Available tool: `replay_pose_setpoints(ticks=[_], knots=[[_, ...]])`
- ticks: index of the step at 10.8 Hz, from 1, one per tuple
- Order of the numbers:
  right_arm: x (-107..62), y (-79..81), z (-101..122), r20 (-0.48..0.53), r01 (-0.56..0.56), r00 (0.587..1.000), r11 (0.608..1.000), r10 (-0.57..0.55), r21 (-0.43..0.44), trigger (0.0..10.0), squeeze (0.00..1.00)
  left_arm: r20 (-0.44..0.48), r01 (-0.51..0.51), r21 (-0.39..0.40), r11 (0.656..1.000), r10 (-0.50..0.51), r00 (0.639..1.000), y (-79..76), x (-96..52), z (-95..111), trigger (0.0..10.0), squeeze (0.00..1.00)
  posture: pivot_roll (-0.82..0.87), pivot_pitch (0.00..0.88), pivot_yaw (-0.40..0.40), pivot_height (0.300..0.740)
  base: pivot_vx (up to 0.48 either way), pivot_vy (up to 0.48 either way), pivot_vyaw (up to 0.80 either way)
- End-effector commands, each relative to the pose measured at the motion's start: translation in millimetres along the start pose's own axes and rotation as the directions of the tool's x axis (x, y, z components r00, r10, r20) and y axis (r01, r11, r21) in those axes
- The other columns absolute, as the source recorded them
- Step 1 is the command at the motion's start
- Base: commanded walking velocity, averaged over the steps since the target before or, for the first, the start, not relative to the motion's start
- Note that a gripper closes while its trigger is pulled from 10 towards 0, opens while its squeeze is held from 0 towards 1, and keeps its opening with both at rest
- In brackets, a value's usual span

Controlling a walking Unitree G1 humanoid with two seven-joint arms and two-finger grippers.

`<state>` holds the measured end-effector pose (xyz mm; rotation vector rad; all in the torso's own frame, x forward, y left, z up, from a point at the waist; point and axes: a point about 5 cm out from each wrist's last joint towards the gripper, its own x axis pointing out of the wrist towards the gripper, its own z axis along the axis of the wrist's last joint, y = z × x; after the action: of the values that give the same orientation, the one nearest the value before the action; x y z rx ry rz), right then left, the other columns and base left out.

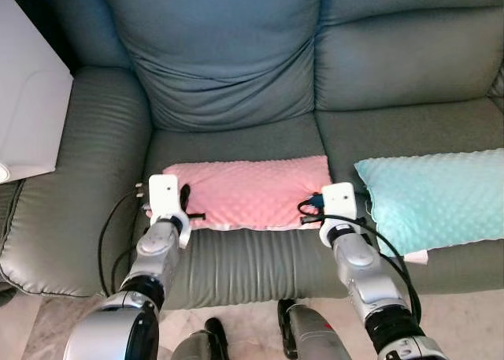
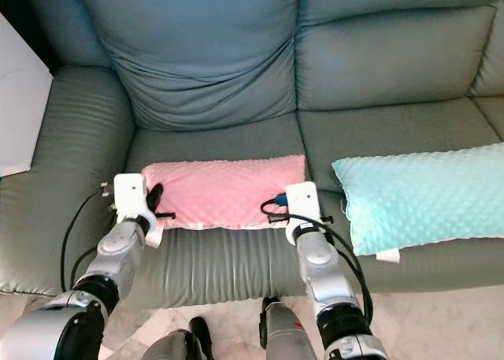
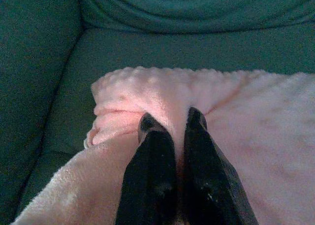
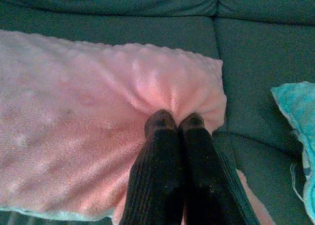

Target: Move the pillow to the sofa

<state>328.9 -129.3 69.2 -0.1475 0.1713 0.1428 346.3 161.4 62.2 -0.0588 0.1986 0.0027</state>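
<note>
While both silver arms reach forward from the near edge of the scene, the left gripper (image 3: 172, 117) pinches the near-left corner of a pink dimpled pillow (image 1: 248, 191), its two black fingers (image 3: 150, 151) pressed close together with a fold of fabric bunched between them. On the other side, the right gripper (image 4: 174, 119) pinches the pillow's near-right corner in the same way, the cloth puckering into creases around its closed fingertips (image 4: 160, 120). Black cables loop from each white wrist housing back along the arms. Between the two grippers the pink pillow lies flat on the left seat cushion (image 1: 236, 143) of a grey-green leather sofa (image 1: 102, 163), its near edge at the front lip of the seat. Just to the right, apart from the pink one, a turquoise dimpled pillow (image 1: 437, 198) rests on the neighbouring seat cushion, with a small white tag (image 1: 416, 257) showing at its near edge. Farther back rise the sofa's padded backrests (image 1: 220, 53), the left one creased in soft folds. At the far left, beyond the sofa's broad armrest, stands a white piece of furniture (image 1: 27, 108).
</note>
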Motion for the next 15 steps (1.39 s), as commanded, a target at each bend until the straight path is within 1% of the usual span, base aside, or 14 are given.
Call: replay_pose_setpoints(ticks=[1,2,3,4,9,10,11,13,15], knots=[[-5.6,6.8,-16,-0.040,-0.038,0.998,0.999,0.039,0.037,10.0,0.00,-0.079,-0.034,0.002,0.999,0.034,0.996,7.5,-10.0,-23,10.0,0.00,-0.34,0.372,0.082,0.740,0.000,0.000,0.00],[-7.8,8.5,-20,-0.045,-0.044,0.998,0.998,0.046,0.037,10.0,1.00,-0.100,-0.043,-0.024,0.999,0.040,0.994,6.4,-12.7,-29,10.0,0.50,-0.34,0.371,0.078,0.740,0.000,0.000,0.00],[-9.3,9.6,-23,-0.045,-0.046,0.998,0.999,0.047,0.022,10.0,1.00,-0.112,-0.065,-0.035,0.997,0.061,0.992,6.3,-14.5,-33,10.0,1.00,-0.34,0.370,0.076,0.740,0.000,0.000,0.00],[-10.0,11.2,-25,-0.048,-0.055,0.997,0.998,0.056,0.018,10.0,1.00,-0.122,-0.068,-0.047,0.997,0.062,0.991,5.1,-15.6,-36,10.0,1.00,-0.34,0.367,0.075,0.740,0.000,0.000,0.00],[-12.1,17.7,-29,-0.040,-0.098,0.994,0.995,0.099,0.024,10.0,1.00,-0.129,-0.065,-0.039,0.997,0.059,0.990,6.4,-18.6,-40,10.0,1.00,-0.33,0.365,0.078,0.740,0.000,0.000,0.00],[-13.3,19.7,-29,-0.037,-0.115,0.993,0.993,0.116,0.033,10.0,1.00,-0.134,-0.063,-0.049,0.997,0.056,0.989,7.5,-19.9,-42,10.0,1.00,-0.32,0.367,0.079,0.740,0.000,0.000,0.00],[-14.2,21.4,-31,-0.043,-0.130,0.990,0.991,0.132,0.043,10.0,1.00,-0.135,-0.065,-0.042,0.997,0.059,0.989,9.2,-20.6,-43,10.0,1.00,-0.32,0.367,0.078,0.740,0.000,0.000,0.00],[-16.0,20.2,-33,-0.065,-0.118,0.990,0.991,0.122,0.061,10.0,1.00,-0.141,-0.034,0.008,0.999,0.035,0.989,12.7,-24.7,-48,10.0,1.00,-0.31,0.359,0.081,0.740,0.000,0.000,0.00],[-18.0,21.8,-33,-0.063,-0.129,0.989,0.990,0.133,0.062,10.0,1.00,-0.151,-0.041,0.019,0.999,0.043,0.988,19.4,-28.8,-53,10.0,1.00,-0.30,0.342,0.087,0.740,0.000,0.000,0.00]])
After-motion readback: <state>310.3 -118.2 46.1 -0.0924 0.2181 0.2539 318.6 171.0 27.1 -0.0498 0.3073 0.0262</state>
